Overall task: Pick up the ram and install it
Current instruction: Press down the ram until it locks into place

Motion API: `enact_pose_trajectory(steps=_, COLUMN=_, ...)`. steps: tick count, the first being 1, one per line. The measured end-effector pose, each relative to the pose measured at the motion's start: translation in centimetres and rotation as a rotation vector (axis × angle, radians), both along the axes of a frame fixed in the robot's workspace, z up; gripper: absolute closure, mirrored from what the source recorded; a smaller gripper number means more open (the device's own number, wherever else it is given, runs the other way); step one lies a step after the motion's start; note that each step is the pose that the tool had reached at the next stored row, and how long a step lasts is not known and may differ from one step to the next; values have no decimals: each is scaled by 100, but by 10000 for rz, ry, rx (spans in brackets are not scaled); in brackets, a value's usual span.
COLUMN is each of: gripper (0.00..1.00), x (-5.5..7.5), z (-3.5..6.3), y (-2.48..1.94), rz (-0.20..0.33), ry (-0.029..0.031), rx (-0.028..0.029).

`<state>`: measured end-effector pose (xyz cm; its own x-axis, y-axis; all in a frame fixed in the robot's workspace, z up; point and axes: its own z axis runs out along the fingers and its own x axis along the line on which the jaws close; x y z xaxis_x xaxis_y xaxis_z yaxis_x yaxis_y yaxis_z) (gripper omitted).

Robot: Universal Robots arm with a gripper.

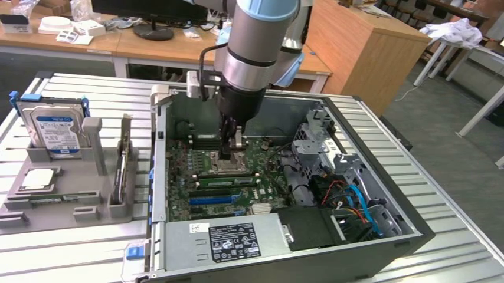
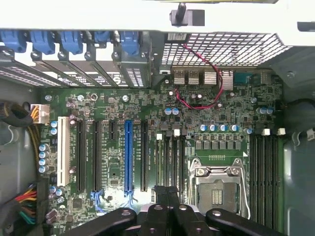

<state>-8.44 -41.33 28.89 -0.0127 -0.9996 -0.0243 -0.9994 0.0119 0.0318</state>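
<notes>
So, going left to right across the exterior view: at the far left of the slatted tabletop (image 1: 461,197) there's a grey tray (image 1: 94,206) with the blue-labelled hard drive (image 1: 54,127) standing upright in its holder, and the little square silver processor chip (image 1: 38,178) lying flat just in front of it. Next over is the open computer case (image 1: 393,239), lying on its side with the motherboard (image 1: 193,203) facing up. My arm comes straight down into it, and my jaws (image 1: 230,154) are clenched tight together right above the processor socket (image 1: 228,164), with nothing between them as far as I can see. The wrist view backs that up: the black fingers (image 2: 156,216) are pressed together over the board, with the empty socket just beside them. The ram (image 1: 224,181) is that long green stick with dark chips lying along the black slots just beside the socket, on the side toward the blue slot (image 1: 212,199). It looks like it's sitting in a slot, apart from my jaws, but I can't tell if it's fully clicked down. Further to the exterior view's right are the metal drive cage (image 1: 315,141) and a tangle of blue and orange cables (image 1: 358,203) in the corner of the case.
</notes>
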Motion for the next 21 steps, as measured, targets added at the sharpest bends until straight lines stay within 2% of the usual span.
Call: enact_pose_trajectory(steps=21, gripper=89, x=0, z=333, y=0, rz=-1, ry=0, rx=-1)
